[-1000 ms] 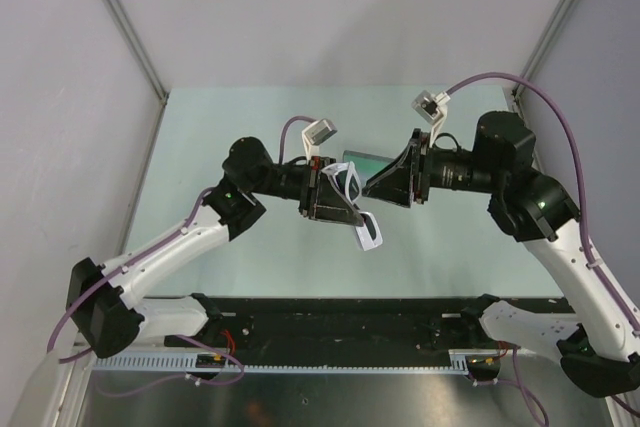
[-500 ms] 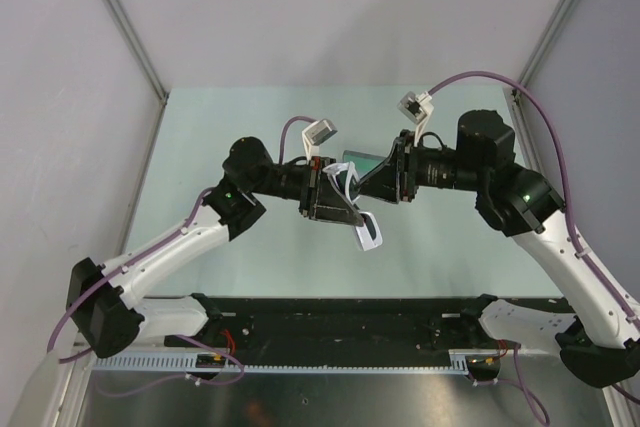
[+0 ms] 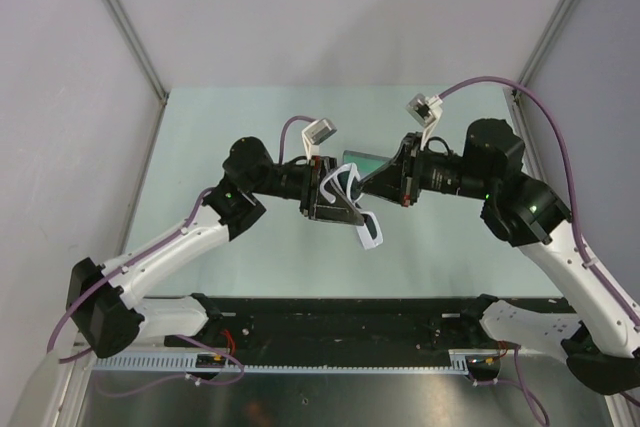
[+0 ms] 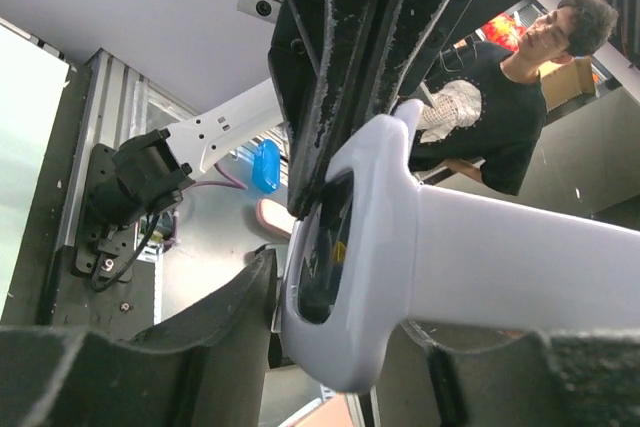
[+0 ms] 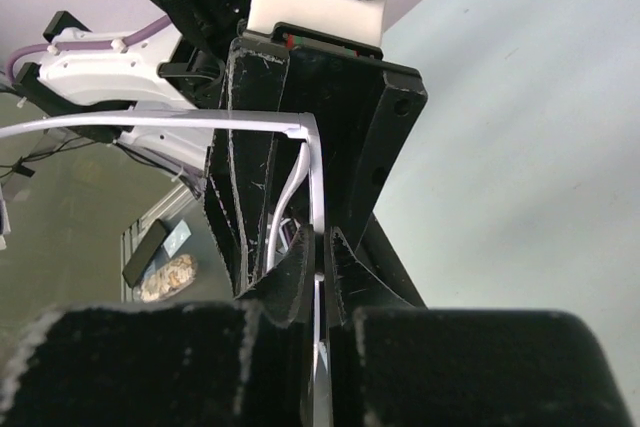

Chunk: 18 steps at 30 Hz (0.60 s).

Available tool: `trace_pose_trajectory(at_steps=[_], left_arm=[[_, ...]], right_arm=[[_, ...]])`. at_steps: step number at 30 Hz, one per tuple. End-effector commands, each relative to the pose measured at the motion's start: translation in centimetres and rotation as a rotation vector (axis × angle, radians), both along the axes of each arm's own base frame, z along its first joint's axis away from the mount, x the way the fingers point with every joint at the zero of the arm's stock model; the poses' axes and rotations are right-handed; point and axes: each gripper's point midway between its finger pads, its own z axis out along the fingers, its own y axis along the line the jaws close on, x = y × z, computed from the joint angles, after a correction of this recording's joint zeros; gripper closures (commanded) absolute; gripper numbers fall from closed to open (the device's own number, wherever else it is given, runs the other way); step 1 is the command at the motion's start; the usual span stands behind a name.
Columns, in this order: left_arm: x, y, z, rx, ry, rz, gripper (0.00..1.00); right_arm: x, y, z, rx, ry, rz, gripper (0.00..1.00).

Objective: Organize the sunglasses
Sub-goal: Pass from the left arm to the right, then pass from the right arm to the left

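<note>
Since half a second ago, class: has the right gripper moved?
Yes, slightly. Judged against the corner post at the table's back right, the right gripper has shifted a little to the right, toward that post.

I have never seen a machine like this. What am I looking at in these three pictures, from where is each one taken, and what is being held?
These are two robot arms fixed at the near edge of a pale green table. The wide picture comes from a camera above and behind them. The other two come from small cameras on the wrists, so each shows its own dark fingers very close. The arms meet in the air over the table. The left gripper holds the sunglasses by the thick white frame. The right gripper pinches one thin white arm of them. A greenish thing shows behind, partly hidden; I cannot tell what it is.
</note>
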Motion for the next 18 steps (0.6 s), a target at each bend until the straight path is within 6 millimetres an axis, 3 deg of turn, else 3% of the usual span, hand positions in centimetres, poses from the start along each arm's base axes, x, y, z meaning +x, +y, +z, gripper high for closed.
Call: trace_pose_trajectory(at_steps=[1,9,10,11,18], left_arm=[[-0.3,0.3,2.9,-0.070,-0.071,0.019,0.52],[1.1,0.3,3.6,-0.099,-0.045,0.149,0.54],[1.1,0.5,3.7,-0.104,-0.044,0.164,0.54],[1.3,0.5,3.8,-0.110,-0.042,0.184,0.55],[2.2,1.4,4.6,-0.153,-0.038,0.307,0.56]], right_arm=[[0.1,-0.4,2.1,0.080,-0.062,-0.066,1.00],[0.4,0.6,2.3,0.173,-0.003,-0.135,1.00],[0.6,0.4,3.0,0.212,0.005,-0.161,1.00],[0.8,0.5,2.3,0.214,0.018,-0.170,1.00],[1.4,-1.0,2.8,0.313,0.025,-0.277,1.00]])
